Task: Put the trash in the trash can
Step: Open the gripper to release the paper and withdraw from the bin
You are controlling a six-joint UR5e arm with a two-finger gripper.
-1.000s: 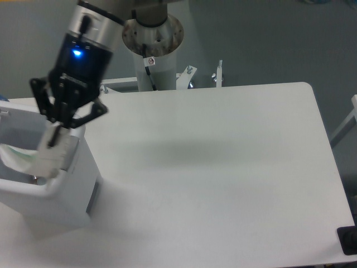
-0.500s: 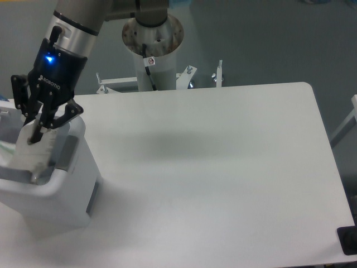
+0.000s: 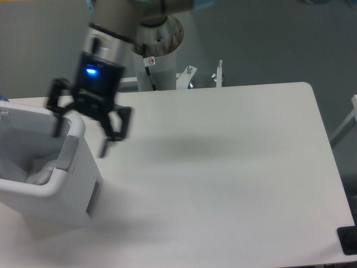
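The white trash can (image 3: pixel 71 184) stands at the left edge of the table, its thick rim toward me and a grey panel on its side. Inside it, pale shapes of trash (image 3: pixel 39 172) lie low against the walls; I cannot tell the items apart. My gripper (image 3: pixel 83 134) hangs over the can's right rim, blurred by motion, open with its fingers spread wide, one finger over the can's mouth and the other (image 3: pixel 111 131) out over the table. Nothing is between the fingers.
The white table (image 3: pixel 223 167) stretches to the right of the can. The arm's round base column (image 3: pixel 159 50) and some metal brackets (image 3: pixel 203 75) stand behind the table's far edge. A dark object (image 3: pixel 348 241) sits at the bottom right corner.
The gripper held a crumpled white carton over the can; it has let go, opened wide and moved right and down. The carton has dropped into the can.
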